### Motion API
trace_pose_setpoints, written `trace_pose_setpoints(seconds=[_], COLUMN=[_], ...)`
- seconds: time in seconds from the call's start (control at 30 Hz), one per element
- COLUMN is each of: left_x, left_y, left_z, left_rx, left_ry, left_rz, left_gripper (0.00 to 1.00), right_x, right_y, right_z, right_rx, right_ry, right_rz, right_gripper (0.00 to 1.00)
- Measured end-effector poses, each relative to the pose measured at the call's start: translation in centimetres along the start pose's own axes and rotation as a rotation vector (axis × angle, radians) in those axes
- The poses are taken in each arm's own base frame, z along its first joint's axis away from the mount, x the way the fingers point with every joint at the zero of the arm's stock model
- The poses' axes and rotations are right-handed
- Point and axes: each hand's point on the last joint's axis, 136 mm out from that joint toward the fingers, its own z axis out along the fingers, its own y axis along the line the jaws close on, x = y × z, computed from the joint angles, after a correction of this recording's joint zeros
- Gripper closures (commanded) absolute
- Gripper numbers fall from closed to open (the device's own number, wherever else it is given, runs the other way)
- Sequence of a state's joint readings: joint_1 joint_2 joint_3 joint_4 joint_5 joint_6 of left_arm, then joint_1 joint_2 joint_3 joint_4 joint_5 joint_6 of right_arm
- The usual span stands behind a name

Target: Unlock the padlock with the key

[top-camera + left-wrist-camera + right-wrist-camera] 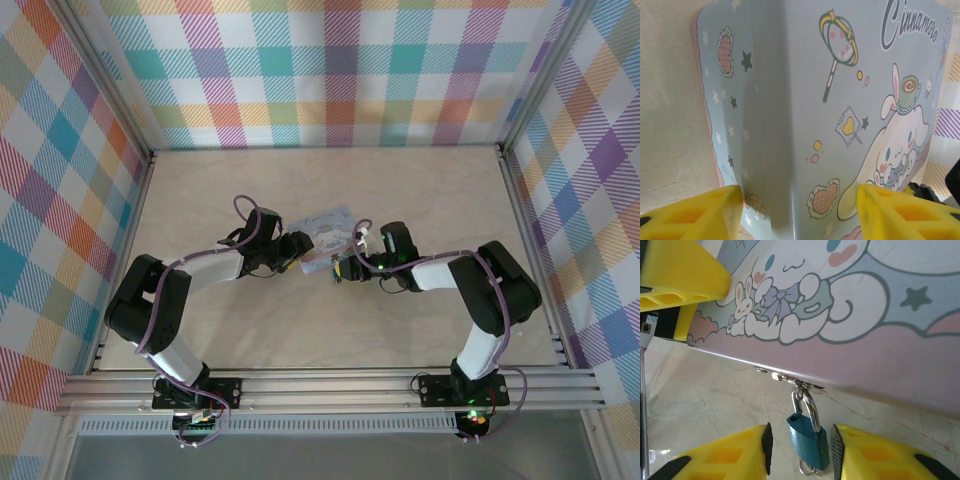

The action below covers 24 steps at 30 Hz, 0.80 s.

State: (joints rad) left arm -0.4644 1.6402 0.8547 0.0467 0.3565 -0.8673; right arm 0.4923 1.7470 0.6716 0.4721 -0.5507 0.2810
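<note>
From the top external view, a pale blue tin [326, 234] printed with a white cartoon animal lies on the tabletop [300, 330] near the middle. The left end effector [299, 250] meets it at its 8 o'clock side and the right end effector [346, 268] sits at its 5 o'clock corner, so the two arms reach in from opposite sides. In the left wrist view, that end effector is partly spread. One yellow finger [695, 215] sits at 7 o'clock by the tin's pink-rimmed edge and the other at 5 o'clock over the printed lid, and I cannot tell whether either presses on the tin. In the right wrist view, the padlock [807, 437], blue-bodied with a silver shackle, hangs from a small metal hasp [785, 377] on the tin's pink side, towards 6 o'clock in the frame. A little metal ring [807, 471] shows under its body. The right end effector is partly spread, its dark pads [767, 447] flanking the lock body: the 3 o'clock pad is just beside it and the 9 o'clock pad is apart. At 10 o'clock, a yellow finger of the left end effector rests on the lid.
</note>
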Motion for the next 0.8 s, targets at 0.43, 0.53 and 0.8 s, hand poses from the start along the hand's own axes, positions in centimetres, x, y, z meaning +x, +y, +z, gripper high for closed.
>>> trace_pose_setpoints(seconds=[0.43, 0.53, 0.8], left_x=[0.0, 0.0, 0.0], left_y=[0.0, 0.0, 0.0], left_z=[0.0, 0.0, -0.02], left_rx=[0.0, 0.0, 0.0], left_ry=[0.0, 0.0, 0.0], left_rz=[0.0, 0.0, -0.001], left_gripper=[0.39, 0.39, 0.39], right_x=[-0.65, -0.49, -0.35], right_y=[-0.29, -0.45, -0.44], right_z=[0.6, 0.68, 0.79], right_rx=[0.0, 0.004, 0.003], right_ry=[-0.003, 0.001, 0.005], right_rz=[-0.003, 0.001, 0.001], right_gripper=[0.69, 0.72, 0.83])
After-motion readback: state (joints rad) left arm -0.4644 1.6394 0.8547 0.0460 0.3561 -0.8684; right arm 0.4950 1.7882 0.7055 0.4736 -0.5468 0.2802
